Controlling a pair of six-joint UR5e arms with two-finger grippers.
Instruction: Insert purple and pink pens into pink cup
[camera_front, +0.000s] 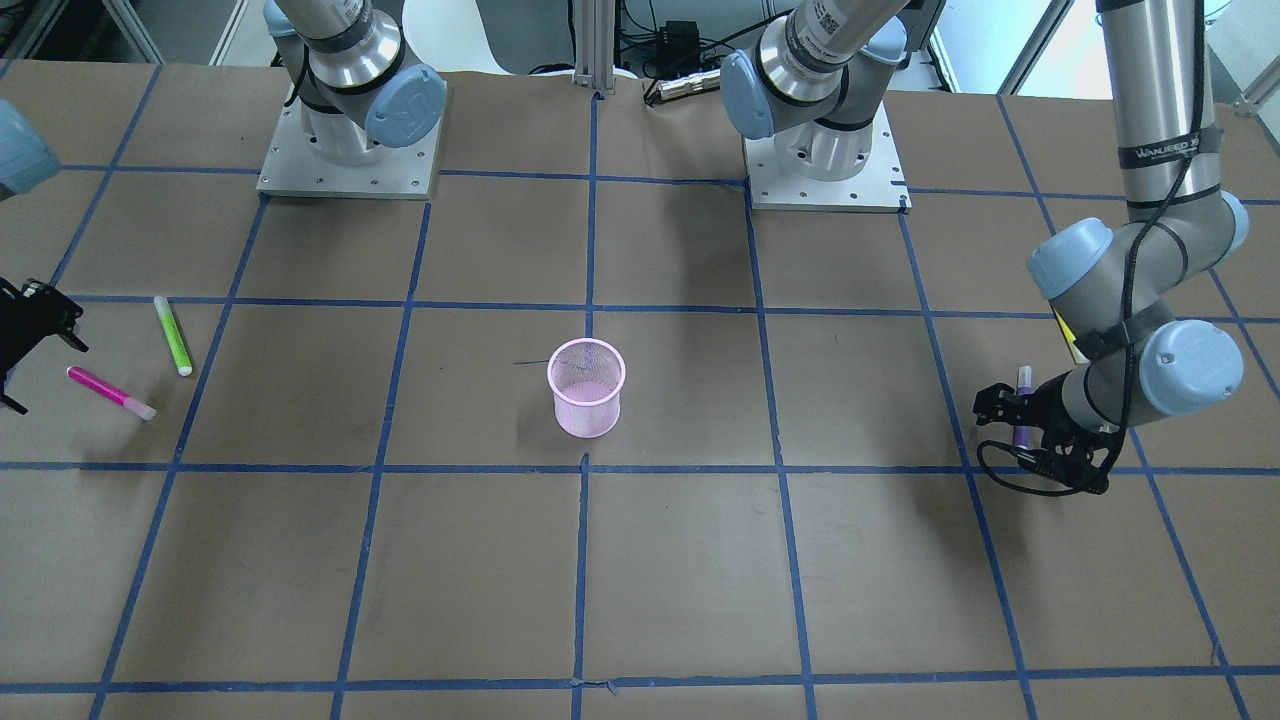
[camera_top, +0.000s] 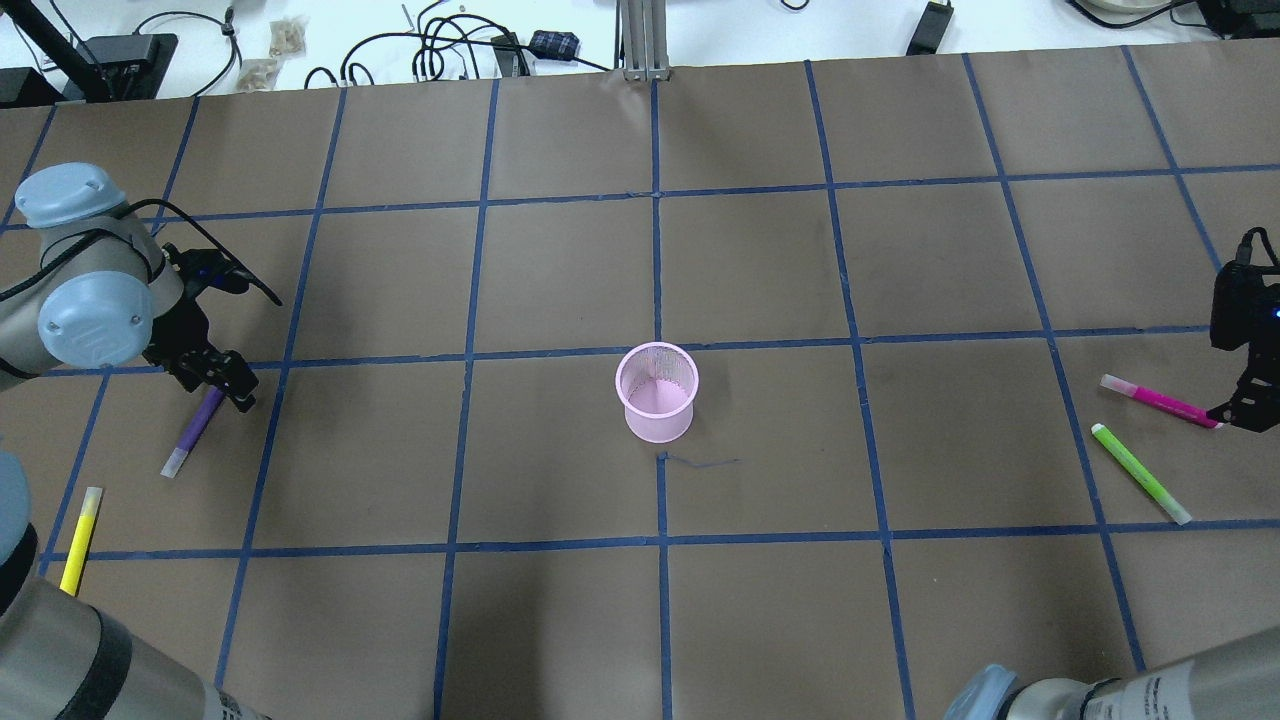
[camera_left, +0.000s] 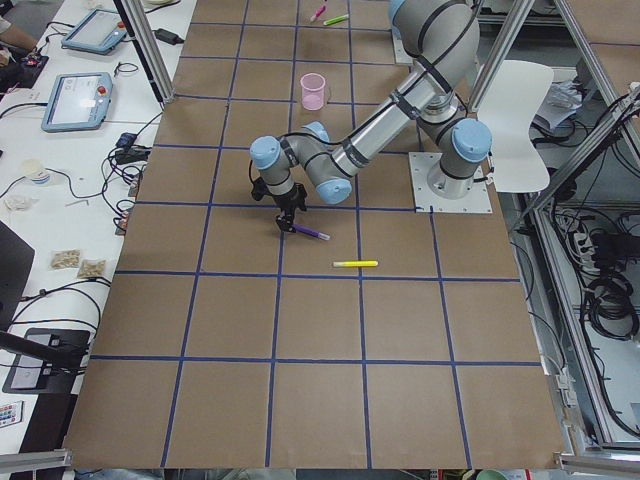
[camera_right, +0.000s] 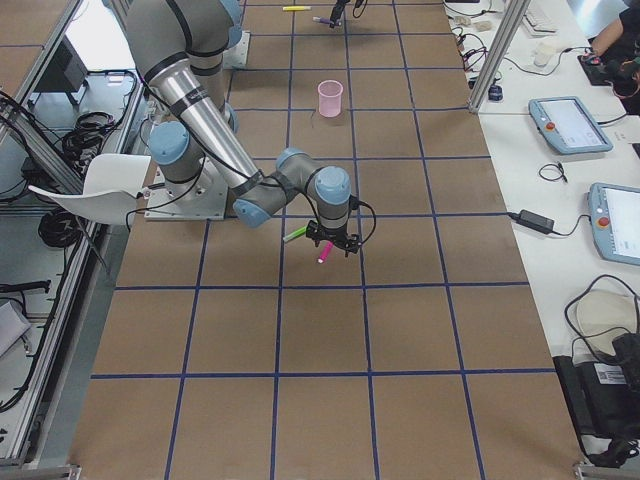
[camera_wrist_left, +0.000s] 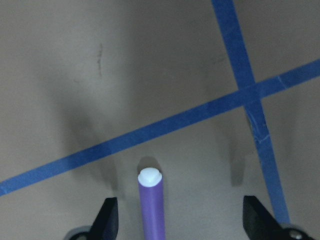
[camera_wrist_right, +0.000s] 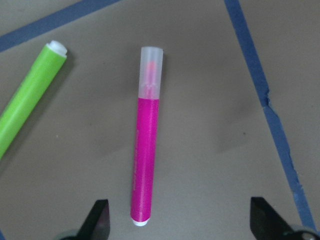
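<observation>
The pink mesh cup (camera_top: 656, 393) stands upright at the table's middle. The purple pen (camera_top: 190, 435) lies flat at the left. My left gripper (camera_top: 232, 385) is open and low over the pen's far end; in the left wrist view the pen (camera_wrist_left: 151, 205) lies between the spread fingers (camera_wrist_left: 107, 220). The pink pen (camera_top: 1160, 400) lies flat at the right. My right gripper (camera_top: 1240, 412) is open above its end; in the right wrist view the pen (camera_wrist_right: 145, 170) lies between the spread fingers (camera_wrist_right: 97, 220), untouched.
A green pen (camera_top: 1140, 473) lies just beside the pink pen, also seen in the right wrist view (camera_wrist_right: 25, 102). A yellow pen (camera_top: 80, 525) lies near the purple one at the left edge. Blue tape lines grid the brown table cover.
</observation>
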